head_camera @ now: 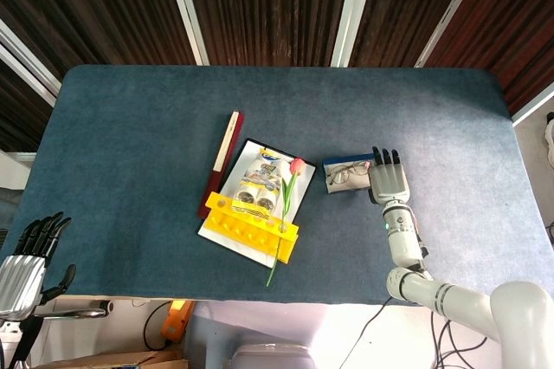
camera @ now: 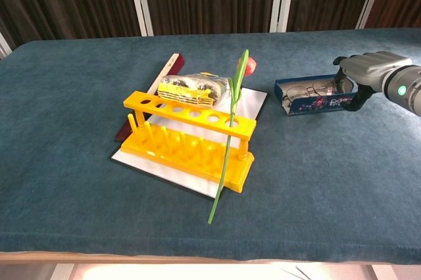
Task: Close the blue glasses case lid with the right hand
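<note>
The blue glasses case [head_camera: 346, 175] [camera: 314, 96] lies open on the blue table right of centre, with a pair of glasses inside. My right hand [head_camera: 388, 179] [camera: 370, 70] hovers at the case's right end, fingers extended and apart, thumb hanging by the case's right edge; whether it touches the case is unclear. It holds nothing. My left hand [head_camera: 23, 261] hangs off the table's near left corner, fingers apart, holding nothing; the chest view does not show it.
A yellow test tube rack [head_camera: 251, 223] [camera: 191, 137] stands on a white sheet [camera: 185, 175] at centre, with a packet [camera: 195, 89] behind it and a tulip [camera: 231, 116] leaning across it. A dark red box [head_camera: 222, 162] lies to the left.
</note>
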`<state>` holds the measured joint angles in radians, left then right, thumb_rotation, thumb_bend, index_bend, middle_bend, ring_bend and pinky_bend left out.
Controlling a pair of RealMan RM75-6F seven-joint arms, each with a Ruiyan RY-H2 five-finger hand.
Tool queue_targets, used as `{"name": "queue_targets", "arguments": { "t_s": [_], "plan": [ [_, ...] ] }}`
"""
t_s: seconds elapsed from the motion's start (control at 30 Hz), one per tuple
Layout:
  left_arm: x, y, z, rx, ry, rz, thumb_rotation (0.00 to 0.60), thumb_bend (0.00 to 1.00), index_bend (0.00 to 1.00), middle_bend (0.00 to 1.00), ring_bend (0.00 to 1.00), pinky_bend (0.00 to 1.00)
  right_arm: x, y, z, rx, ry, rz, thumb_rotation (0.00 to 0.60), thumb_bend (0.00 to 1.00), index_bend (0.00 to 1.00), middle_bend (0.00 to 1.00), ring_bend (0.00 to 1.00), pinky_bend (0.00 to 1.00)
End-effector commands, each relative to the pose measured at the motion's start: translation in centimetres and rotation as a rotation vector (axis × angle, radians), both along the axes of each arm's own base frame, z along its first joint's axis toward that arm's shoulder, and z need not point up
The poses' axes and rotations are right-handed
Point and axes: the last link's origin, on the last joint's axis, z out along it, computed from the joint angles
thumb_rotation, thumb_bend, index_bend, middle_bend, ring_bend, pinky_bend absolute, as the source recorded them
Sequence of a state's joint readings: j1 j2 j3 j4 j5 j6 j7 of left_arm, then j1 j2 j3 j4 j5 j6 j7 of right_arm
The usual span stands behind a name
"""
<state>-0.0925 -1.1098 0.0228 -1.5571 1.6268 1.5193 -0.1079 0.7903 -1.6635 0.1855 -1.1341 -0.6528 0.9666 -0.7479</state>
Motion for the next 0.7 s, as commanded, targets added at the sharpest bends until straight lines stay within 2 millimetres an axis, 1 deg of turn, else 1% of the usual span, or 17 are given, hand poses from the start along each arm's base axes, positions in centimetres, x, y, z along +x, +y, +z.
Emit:
{"name": "queue_targets", "arguments": {
  "t_s": [0.03, 0.27, 0.37, 0.7],
  "plan": [
    [0.0, 0.0, 0.0, -0.001, 0.0, 0.0, 0.6, 0.42, 0.0, 0.0, 0.0, 0.07, 0.1, -0.1, 0.3, -0.015, -0.016, 0.005, 0.6, 0.56, 0.7, 0.14, 0.0, 0.11],
    [0.0, 0.0, 0.0, 0.0, -0.002, -0.002, 0.6, 0.42, 0.0, 0.0, 0.0, 0.07, 0.7, 0.0, 1.7, -0.052, -0.075, 0.028, 0.6, 0.57, 0.72, 0.16, 0.0, 0.11],
    [0.0, 0.0, -0.1, -0.002, 0.001, -0.002, 0.6, 0.42, 0.0, 0.0, 0.0, 0.07, 0.7, -0.3, 2.2, -0.072, -0.087, 0.026, 0.6, 0.57, 0.72, 0.16, 0.0, 0.11],
    [0.0, 0.3, -0.4, -0.012, 0.01, 0.006, 0.6, 0.42, 0.0, 0.0, 0.0, 0.07, 0.4, -3.1, 3.1, -0.138, -0.13, -0.051, 0.6, 0.57, 0.72, 0.16, 0.0, 0.11]
  ]
}}
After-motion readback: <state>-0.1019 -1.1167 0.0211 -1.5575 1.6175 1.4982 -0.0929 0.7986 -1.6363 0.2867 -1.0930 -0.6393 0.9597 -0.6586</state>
